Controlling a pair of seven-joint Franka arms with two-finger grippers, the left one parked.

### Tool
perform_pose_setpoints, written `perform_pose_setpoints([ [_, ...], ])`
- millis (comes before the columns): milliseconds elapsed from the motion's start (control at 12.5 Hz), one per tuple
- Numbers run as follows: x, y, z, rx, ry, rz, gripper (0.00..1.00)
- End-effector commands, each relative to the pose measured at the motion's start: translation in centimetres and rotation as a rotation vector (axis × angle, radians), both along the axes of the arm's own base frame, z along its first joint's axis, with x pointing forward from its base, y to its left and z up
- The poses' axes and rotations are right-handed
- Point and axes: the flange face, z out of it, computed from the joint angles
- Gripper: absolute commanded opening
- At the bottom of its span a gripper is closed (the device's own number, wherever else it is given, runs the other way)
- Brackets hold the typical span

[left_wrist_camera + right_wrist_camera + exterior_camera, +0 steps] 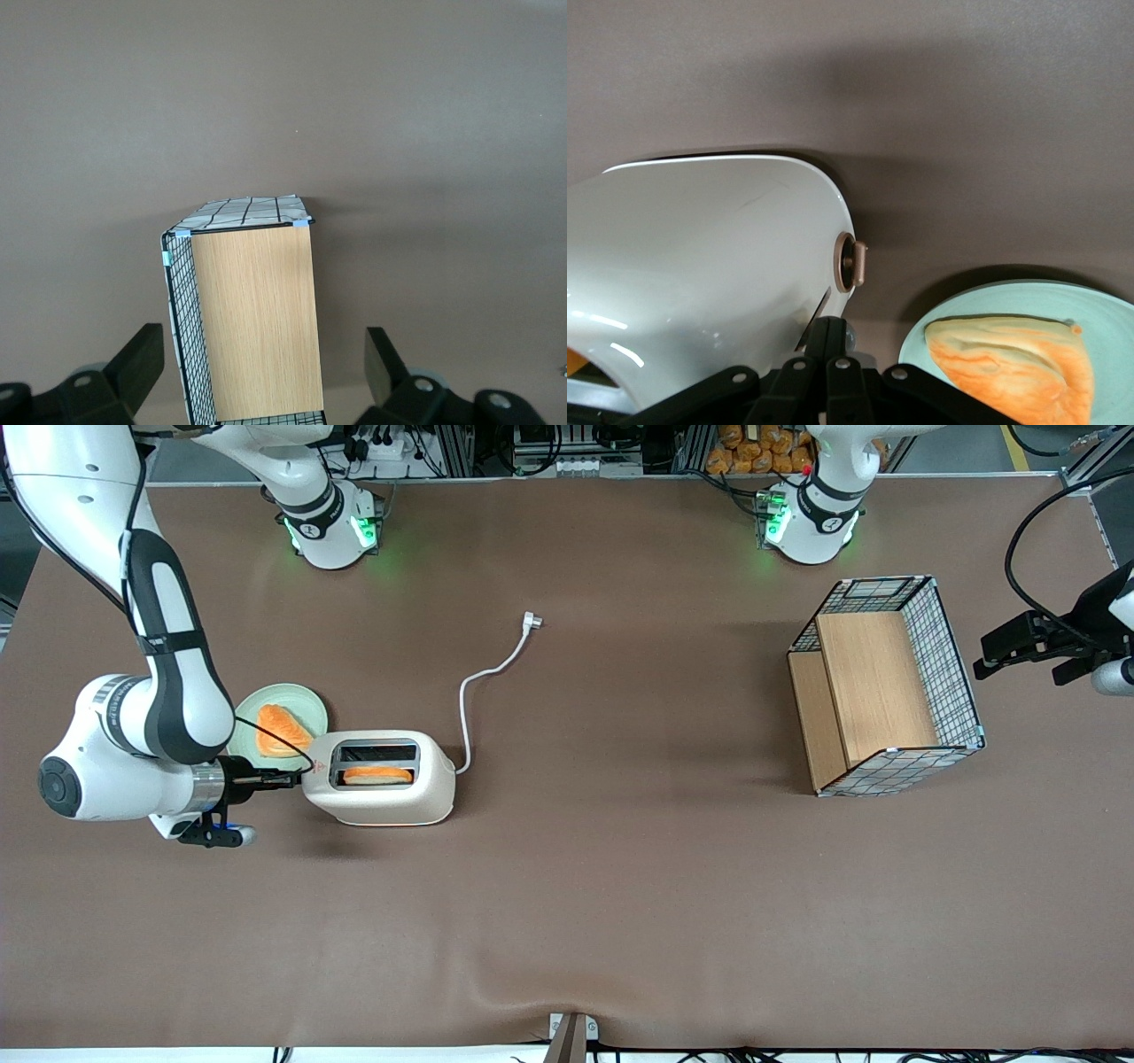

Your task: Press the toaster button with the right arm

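The cream-white toaster lies toward the working arm's end of the table, and an orange slice of toast sits in the slot nearer the front camera. My right arm's gripper is level with the toaster's end face, its tips against it. In the right wrist view the gripper is shut, its two black fingers pressed together on a small silvery lever just below a tan round knob on the toaster. Nothing is held between the fingers.
A pale green plate with an orange bread slice lies beside the toaster, close to my wrist. The white cord trails away from the toaster, unplugged. A wire basket with wooden shelves stands toward the parked arm's end.
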Motion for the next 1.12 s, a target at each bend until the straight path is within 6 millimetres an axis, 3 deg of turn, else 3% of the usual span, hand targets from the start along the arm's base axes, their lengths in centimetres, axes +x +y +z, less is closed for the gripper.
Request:
perform_pose_setpoints([
  [0,0.0,0.5,-1.8,0.034,-0.007,0.01,0.0],
  [321,-0.4,0.6,-3.2,0.02,-0.025,0.002,0.0],
  [642,-0.5,1.9,-4.8,0.035,-0.033,-0.011,0.0],
  [1044,-0.5,2.1,-5.0,0.033,-0.04,-0.01,0.0],
])
